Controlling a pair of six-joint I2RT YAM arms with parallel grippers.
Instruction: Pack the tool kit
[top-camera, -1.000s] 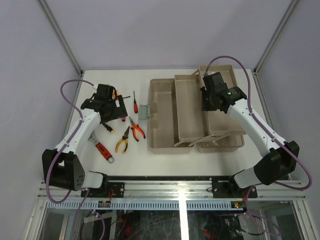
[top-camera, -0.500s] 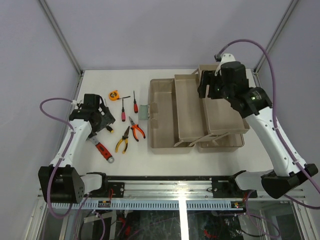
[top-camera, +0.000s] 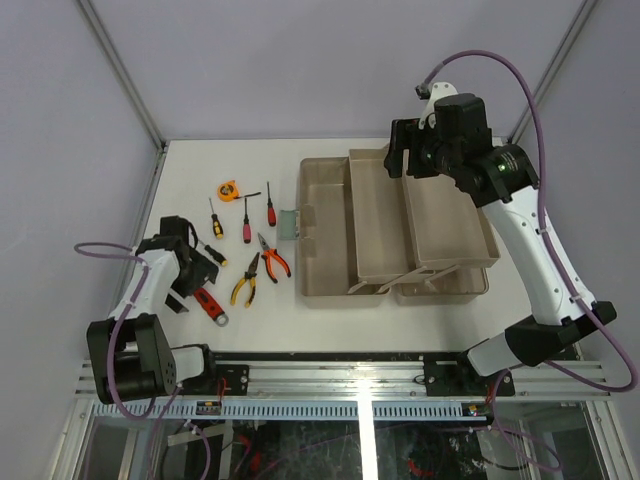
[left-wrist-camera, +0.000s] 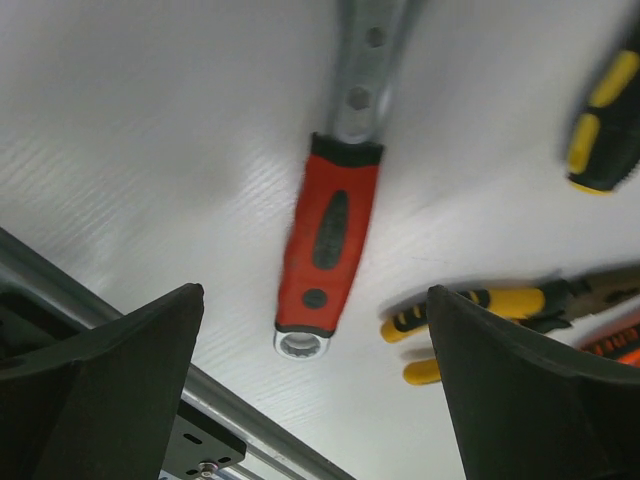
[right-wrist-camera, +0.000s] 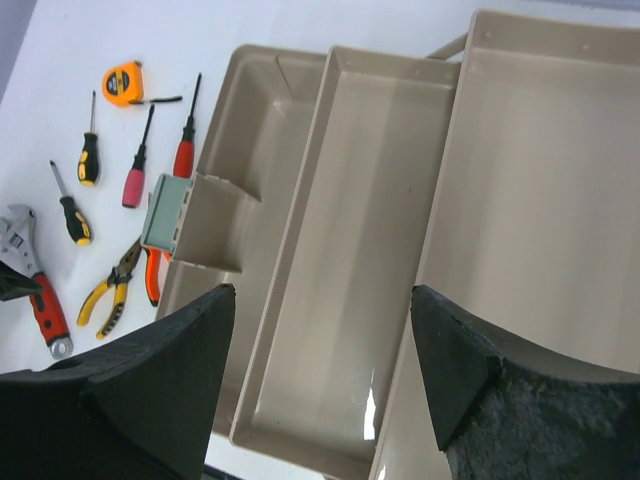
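Note:
The tool kit's beige toolbox (top-camera: 325, 240) lies open on the table, its two upper trays (top-camera: 378, 220) swung out to the right and showing no tools; the green latch (top-camera: 287, 222) faces left. Left of it lie the orange tape measure (top-camera: 229, 189), several screwdrivers (top-camera: 246, 220), orange pliers (top-camera: 272, 257), yellow pliers (top-camera: 246, 278) and a red-handled wrench (top-camera: 205, 300). My left gripper (top-camera: 190, 275) hangs open just above the wrench (left-wrist-camera: 330, 235), fingers either side of its handle. My right gripper (top-camera: 400, 160) is open and empty, high over the middle tray (right-wrist-camera: 370, 250).
The table's near edge with its metal rail (left-wrist-camera: 120, 350) runs close in front of the wrench's ring end. Yellow plier handles (left-wrist-camera: 470, 300) lie beside my left gripper's right finger. Grey walls and slanted frame posts (top-camera: 125, 75) enclose the table at the back and sides.
My left gripper pulled back from the screwdrivers to the near left, over the wrench. My right gripper opened, rose from the right tray and moved toward the back.

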